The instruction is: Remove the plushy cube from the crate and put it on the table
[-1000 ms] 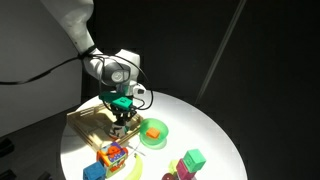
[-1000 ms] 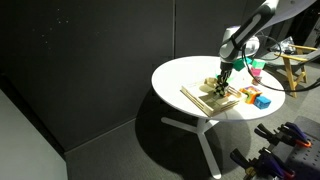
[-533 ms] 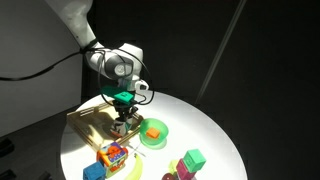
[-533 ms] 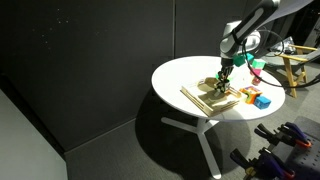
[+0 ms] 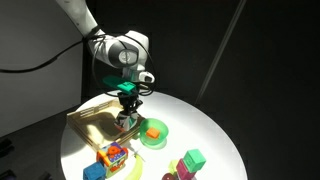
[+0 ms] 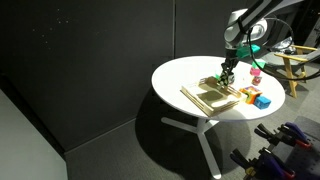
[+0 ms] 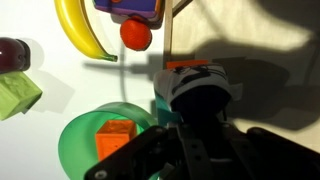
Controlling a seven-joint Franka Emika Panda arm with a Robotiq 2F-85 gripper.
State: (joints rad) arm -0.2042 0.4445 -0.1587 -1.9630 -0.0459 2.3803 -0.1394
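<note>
We see a white arm [image 5: 88, 22] of rounded segments at the upper left in an exterior view, with a thin black cable [image 5: 35, 66] beside it. Its wrist [image 5: 126, 50] is a grey drum with dark rings. Below sit a teal block [image 5: 128, 88] and the black gripper [image 5: 127, 112].

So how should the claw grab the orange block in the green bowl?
Probably from straight above, pinching two opposite flat sides of the orange block. It lies flat inside the green bowl, whose raised rim would likely block a sideways approach.
</note>
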